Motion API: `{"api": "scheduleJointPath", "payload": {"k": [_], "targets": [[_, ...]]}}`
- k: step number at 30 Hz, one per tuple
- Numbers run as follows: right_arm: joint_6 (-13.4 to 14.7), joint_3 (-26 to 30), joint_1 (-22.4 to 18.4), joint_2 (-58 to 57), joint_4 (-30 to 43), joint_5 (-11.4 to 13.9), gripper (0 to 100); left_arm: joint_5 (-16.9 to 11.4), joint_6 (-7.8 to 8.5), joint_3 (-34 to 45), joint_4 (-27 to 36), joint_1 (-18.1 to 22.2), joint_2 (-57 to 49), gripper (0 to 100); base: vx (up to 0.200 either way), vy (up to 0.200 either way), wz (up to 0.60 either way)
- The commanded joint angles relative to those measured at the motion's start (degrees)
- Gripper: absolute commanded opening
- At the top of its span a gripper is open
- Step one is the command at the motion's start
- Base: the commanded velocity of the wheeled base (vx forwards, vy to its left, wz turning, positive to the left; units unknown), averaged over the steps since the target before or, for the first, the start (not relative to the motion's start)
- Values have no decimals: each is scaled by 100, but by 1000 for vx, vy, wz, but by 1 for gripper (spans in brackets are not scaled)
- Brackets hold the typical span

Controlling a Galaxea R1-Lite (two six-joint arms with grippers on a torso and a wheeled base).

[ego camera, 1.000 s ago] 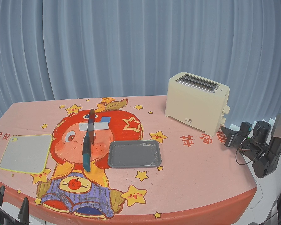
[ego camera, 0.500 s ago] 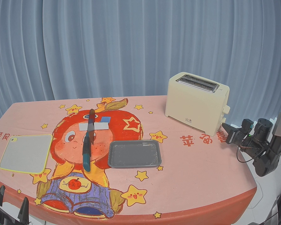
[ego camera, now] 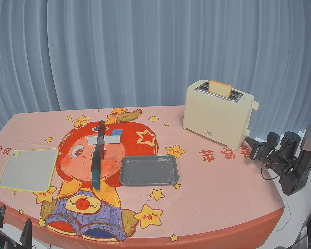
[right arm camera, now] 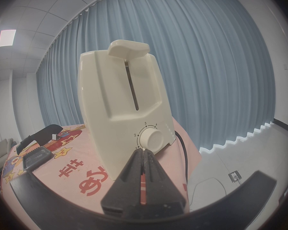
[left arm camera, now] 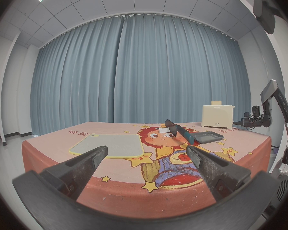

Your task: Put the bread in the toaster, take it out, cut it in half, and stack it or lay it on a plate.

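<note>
A cream toaster point(ego camera: 217, 116) stands at the table's back right, and a slice of bread point(ego camera: 219, 88) sticks up out of its slot. Its side lever point(ego camera: 255, 105) is at the top of its track. My right gripper point(ego camera: 248, 141) is shut just off the toaster's lever end, low and apart from it. In the right wrist view its joined tips point(right arm camera: 143, 151) point just below the dial point(right arm camera: 151, 138), with the lever point(right arm camera: 128, 48) high above. Off the table's front left corner, my left gripper point(left arm camera: 147, 150) is open and holds nothing.
A teal-handled knife point(ego camera: 97, 156) leans on a white rest point(ego camera: 110, 139) at mid table. A grey tray point(ego camera: 148, 178) lies right of it and a yellow-edged cutting board point(ego camera: 29, 170) lies at the left. The front right of the table is bare cloth.
The toaster's lever has sprung from low to the top of its track and the bread has popped up out of the slot. My right gripper shifted only slightly.
</note>
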Motion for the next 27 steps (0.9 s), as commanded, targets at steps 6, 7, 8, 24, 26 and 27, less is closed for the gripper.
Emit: {"api": "scheduleJointPath", "payload": {"k": [6, 7, 8, 24, 26, 27], "targets": [[-3, 37, 23, 26, -43, 3, 0, 8, -2, 101, -2, 1, 3, 100, 0, 0, 0], [-3, 37, 23, 26, -43, 3, 0, 8, -2, 101, -2, 1, 3, 100, 0, 0, 0], [-3, 37, 23, 26, -43, 3, 0, 8, -2, 101, -2, 1, 3, 100, 0, 0, 0], [-284, 327, 217, -413, -43, -32, 0, 8, -2, 101, -2, 1, 3, 100, 0, 0, 0], [-293, 380, 261, -554, -43, -76, 0, 8, -2, 101, -2, 1, 3, 100, 0, 0, 0], [-302, 433, 287, -651, -43, -146, 0, 8, -2, 101, -2, 1, 3, 100, 0, 0, 0]]}}
